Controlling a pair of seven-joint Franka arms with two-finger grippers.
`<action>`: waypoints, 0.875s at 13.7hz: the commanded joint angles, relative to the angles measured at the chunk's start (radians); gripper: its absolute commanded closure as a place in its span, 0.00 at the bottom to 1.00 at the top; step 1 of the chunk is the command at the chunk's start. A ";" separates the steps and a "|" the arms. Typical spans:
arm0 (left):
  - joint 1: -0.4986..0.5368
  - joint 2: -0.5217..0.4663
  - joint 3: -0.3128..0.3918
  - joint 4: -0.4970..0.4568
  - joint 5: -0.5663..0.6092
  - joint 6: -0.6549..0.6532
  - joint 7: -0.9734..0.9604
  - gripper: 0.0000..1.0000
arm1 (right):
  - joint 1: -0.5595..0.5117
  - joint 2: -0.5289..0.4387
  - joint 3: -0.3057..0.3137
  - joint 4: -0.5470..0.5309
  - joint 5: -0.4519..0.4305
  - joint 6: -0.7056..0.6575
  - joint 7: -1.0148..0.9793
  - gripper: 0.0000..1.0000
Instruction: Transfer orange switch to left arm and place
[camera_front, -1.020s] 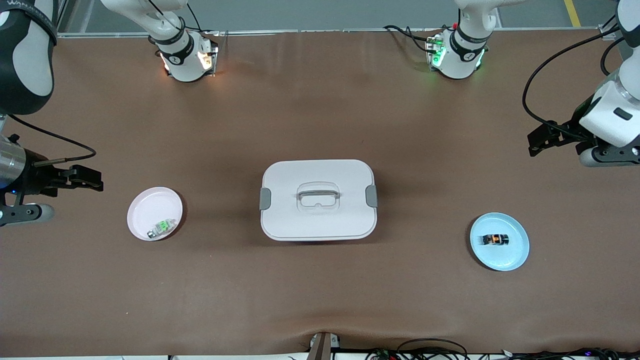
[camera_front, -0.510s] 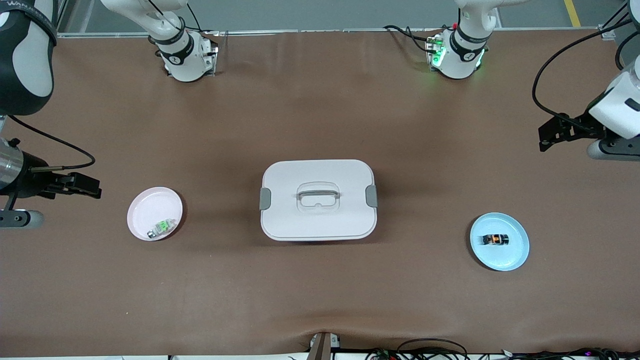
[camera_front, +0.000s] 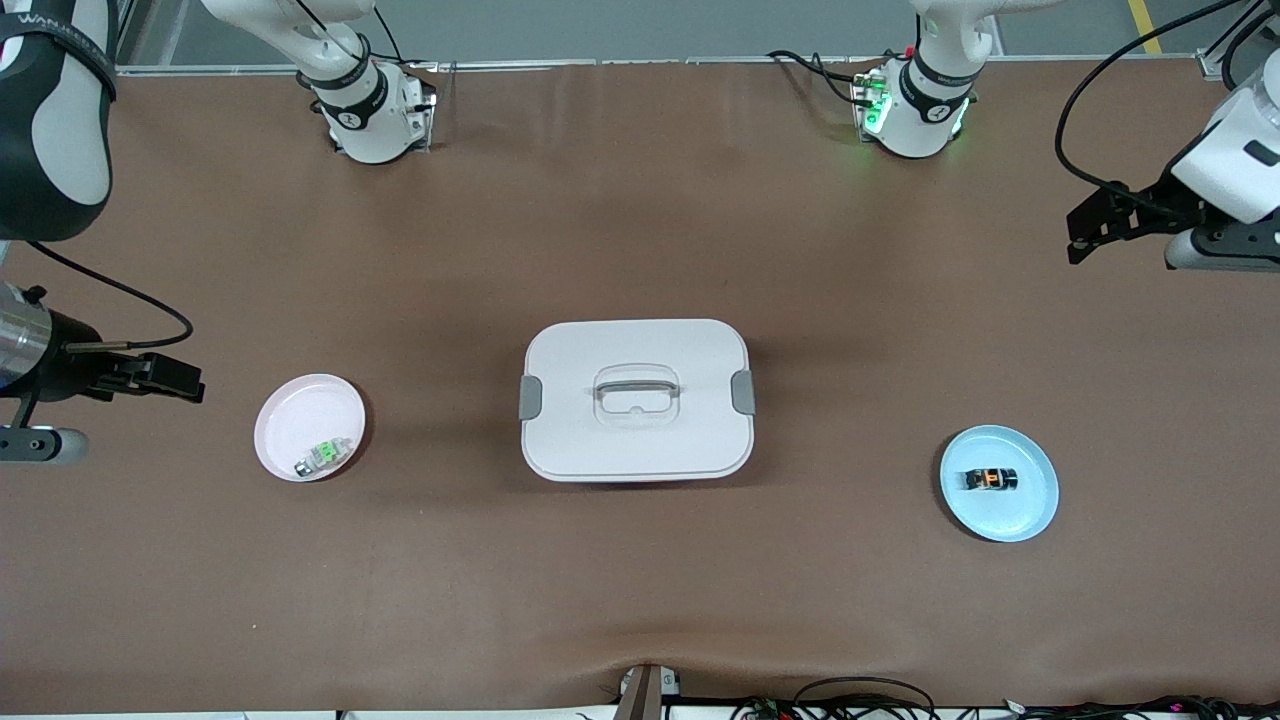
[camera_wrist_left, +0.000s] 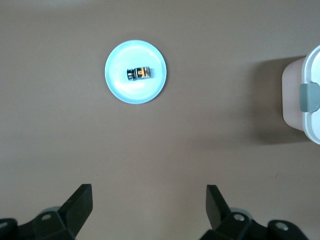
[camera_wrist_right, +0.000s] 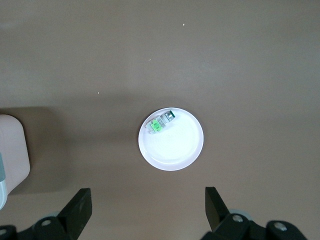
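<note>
While the orange switch (camera_front: 990, 480) lies on its blue plate (camera_front: 1030, 510), both claws, left claw (camera_front: 1082, 232) and right claw (camera_front: 182, 378), wide open, empty.

A brown table (camera_front: 640, 230) carries three things directly. A white box (camera_front: 636, 400) with grey side latches sits at its middle. Toward the right arm's end from the box lies a pink plate (camera_front: 300, 405). Toward the left arm's end from the box, slightly nearer the front camera, lies a blue plate (camera_front: 1020, 510).
</note>
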 joint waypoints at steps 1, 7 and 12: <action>-0.029 -0.059 0.018 -0.050 -0.012 -0.022 -0.011 0.00 | -0.026 -0.042 0.010 -0.010 -0.010 -0.016 -0.005 0.00; -0.039 -0.102 0.020 -0.056 0.000 -0.070 -0.002 0.00 | -0.042 -0.131 0.017 -0.010 -0.015 -0.140 -0.007 0.00; -0.033 -0.115 0.009 -0.065 0.000 -0.055 0.005 0.00 | -0.040 -0.159 0.017 -0.016 -0.001 -0.159 0.013 0.00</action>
